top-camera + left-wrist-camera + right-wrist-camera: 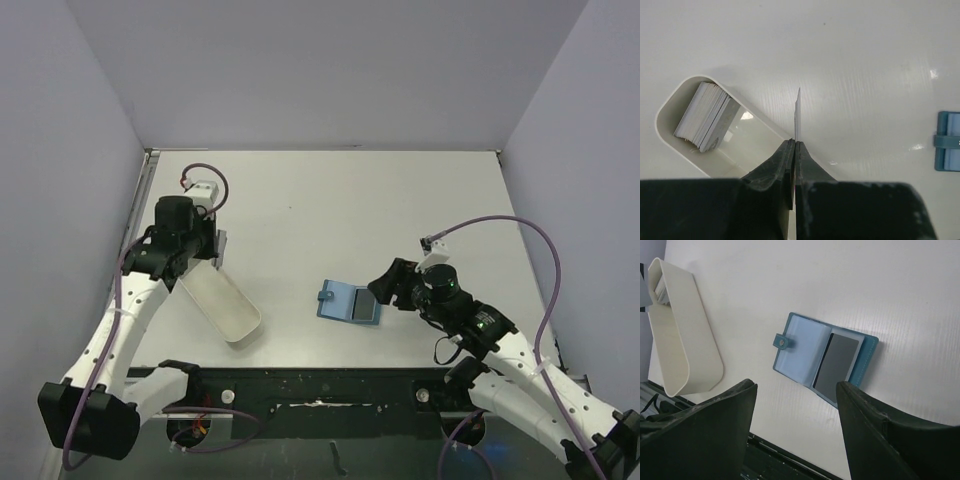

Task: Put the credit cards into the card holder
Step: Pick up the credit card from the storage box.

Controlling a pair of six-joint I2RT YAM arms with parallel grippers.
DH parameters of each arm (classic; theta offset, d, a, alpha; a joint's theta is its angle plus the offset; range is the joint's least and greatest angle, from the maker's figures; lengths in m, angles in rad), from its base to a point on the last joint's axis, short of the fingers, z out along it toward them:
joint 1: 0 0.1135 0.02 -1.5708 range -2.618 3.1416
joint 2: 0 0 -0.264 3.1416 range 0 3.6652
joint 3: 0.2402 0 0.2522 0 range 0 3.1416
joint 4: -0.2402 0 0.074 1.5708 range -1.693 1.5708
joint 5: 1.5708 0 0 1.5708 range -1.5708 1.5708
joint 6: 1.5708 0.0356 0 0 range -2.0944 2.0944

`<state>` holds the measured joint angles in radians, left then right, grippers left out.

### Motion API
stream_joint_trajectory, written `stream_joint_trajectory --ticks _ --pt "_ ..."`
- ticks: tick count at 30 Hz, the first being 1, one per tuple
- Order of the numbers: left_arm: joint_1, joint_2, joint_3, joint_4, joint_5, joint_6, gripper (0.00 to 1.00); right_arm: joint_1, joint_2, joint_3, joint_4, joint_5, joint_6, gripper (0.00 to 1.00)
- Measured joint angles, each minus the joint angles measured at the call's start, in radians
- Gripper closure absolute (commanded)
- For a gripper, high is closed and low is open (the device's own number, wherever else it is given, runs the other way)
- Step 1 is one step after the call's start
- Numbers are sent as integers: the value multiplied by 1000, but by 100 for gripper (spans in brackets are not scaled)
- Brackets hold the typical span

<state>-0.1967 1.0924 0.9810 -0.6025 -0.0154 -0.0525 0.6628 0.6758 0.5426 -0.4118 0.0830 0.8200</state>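
The card holder (350, 302) is a teal wallet lying open on the table, strap tab to the left; it also shows in the right wrist view (805, 347), with a dark grey card (837, 367) in its right pocket. My left gripper (795, 141) is shut on one thin pale credit card (798, 115), seen edge-on, held just above the rim of the white tray (670, 107). A stack of credit cards (705, 117) stands at the tray's far end. My right gripper (796, 385) is open and empty, just right of the wallet (382, 285).
The long white tray (225, 305) lies diagonally at the left, under my left gripper (217, 255). The wallet's tab shows at the right edge of the left wrist view (947, 141). The table's dark front edge (320, 385) runs close below the wallet.
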Motion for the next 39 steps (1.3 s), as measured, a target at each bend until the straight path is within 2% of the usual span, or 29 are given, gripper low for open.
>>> stream_joint_trajectory --ticks 8,15,22,24,32,39 --pt "0 -156 -8 18 169 -95 100 4 92 27 140 -83 10 38" --pt "0 -264 -93 145 405 -271 100 27 230 51 385 -203 61 38" --pt "0 -268 -190 346 577 -473 100 74 420 148 639 -289 111 31" --pt "0 -271 -237 439 618 -549 100 80 466 162 717 -315 135 23" --pt "-6 -277 -378 691 672 -765 100 98 583 163 924 -353 240 18" --pt "-66 -217 -438 854 637 -858 100 107 631 139 990 -316 307 23"
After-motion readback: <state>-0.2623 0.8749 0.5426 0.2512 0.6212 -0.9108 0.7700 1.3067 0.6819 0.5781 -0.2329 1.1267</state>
